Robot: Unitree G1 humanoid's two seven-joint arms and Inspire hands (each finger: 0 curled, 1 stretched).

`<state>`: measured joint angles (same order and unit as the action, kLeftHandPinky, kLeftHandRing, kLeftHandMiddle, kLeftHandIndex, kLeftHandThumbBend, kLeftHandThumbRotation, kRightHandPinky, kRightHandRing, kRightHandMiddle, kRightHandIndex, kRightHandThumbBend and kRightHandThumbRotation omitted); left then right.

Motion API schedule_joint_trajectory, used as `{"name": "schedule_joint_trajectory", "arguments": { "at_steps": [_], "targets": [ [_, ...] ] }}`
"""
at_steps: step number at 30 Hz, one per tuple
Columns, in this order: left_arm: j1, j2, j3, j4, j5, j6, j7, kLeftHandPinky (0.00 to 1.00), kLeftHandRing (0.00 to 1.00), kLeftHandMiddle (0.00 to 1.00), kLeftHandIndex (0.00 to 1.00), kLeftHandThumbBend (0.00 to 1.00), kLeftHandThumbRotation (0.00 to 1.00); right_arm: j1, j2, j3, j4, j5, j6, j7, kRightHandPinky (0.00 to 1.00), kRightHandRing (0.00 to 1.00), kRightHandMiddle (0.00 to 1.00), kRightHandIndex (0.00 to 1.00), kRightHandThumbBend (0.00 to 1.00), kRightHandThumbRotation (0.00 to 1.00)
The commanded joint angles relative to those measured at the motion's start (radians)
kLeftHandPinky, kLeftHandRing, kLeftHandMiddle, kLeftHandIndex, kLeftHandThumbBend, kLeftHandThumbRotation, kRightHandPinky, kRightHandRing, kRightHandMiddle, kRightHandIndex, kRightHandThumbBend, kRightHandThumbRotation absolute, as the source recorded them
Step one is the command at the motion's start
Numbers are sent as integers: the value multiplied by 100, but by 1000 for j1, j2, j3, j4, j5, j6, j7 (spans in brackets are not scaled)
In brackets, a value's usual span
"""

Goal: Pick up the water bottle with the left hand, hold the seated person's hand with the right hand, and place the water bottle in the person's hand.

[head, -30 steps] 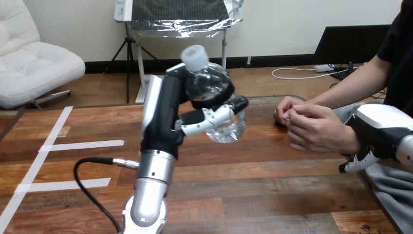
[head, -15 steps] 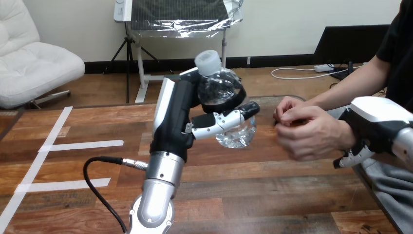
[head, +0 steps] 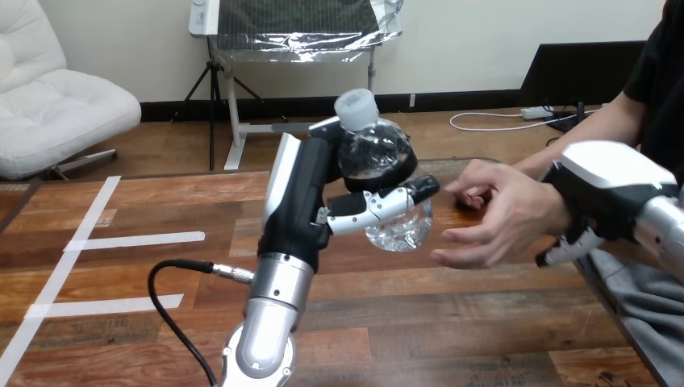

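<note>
1. Worktop (head: 452, 322): wooden, running across the whole view. White tape (head: 133, 239) lies in strips on its left part.

2. Left arm (head: 270, 298): rises from the bottom edge, left of centre, with the forearm near upright. The left robot hand (head: 302, 201) is raised well above the worktop. Its fingers (head: 387, 201) are wrapped round the bottle from the front, and its black body is against the bottle's left side. State: clamped on the bottle.

3. Right robot hand (head: 605, 193): enters from the right edge, white back shell uppermost. It sits on the person's wrist (head: 556, 211), and one jointed finger (head: 565, 246) curls out beneath it. State: closed round the person's wrist.

4. Person's hand (head: 504, 218): held in the air over the right part of the worktop. It is open, with the fingers spread and pointing left towards the bottle. The fingertips are just beside the bottle and the left robot hand's fingertips. Whether they touch cannot be told.

5. Bottle (head: 379, 153): clear plastic, carried in the left robot hand above the worktop's middle, clear of the surface. It is near upright, leaning slightly to the left, between the left robot hand and the person's hand.

6. Cap (head: 356, 106): white, on top of the bottle, above the left robot hand.
</note>
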<state>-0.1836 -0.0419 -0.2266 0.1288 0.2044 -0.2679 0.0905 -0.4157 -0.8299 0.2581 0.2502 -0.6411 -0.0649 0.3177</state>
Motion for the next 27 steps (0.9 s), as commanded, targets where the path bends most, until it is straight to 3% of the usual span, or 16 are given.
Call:
{"name": "schedule_joint_trajectory", "arguments": {
  "at_steps": [1, 11, 21, 27],
  "targets": [
    [-86, -62, -6, -2, -6, -28, 20, 38, 38, 40, 48, 63, 0, -46, -1, -38, -97, -11, -2, -6, 14, 20, 28, 35, 78, 0],
    [-84, -61, -17, 3, 1, -31, 27, 38, 38, 40, 48, 62, 0, -42, 5, -39, -154, -9, 14, 13, 13, 20, 29, 35, 76, 0],
    [-80, -62, -28, 4, 11, -29, 40, 37, 38, 40, 48, 61, 0, -40, 6, -51, -144, 21, -54, -9, 13, 20, 28, 33, 76, 0],
    [-78, -64, -36, 4, 8, -27, 47, 37, 38, 41, 48, 61, 0, -42, 8, -54, -148, 19, -61, -5, 14, 20, 28, 33, 75, 0]
  ]
}}
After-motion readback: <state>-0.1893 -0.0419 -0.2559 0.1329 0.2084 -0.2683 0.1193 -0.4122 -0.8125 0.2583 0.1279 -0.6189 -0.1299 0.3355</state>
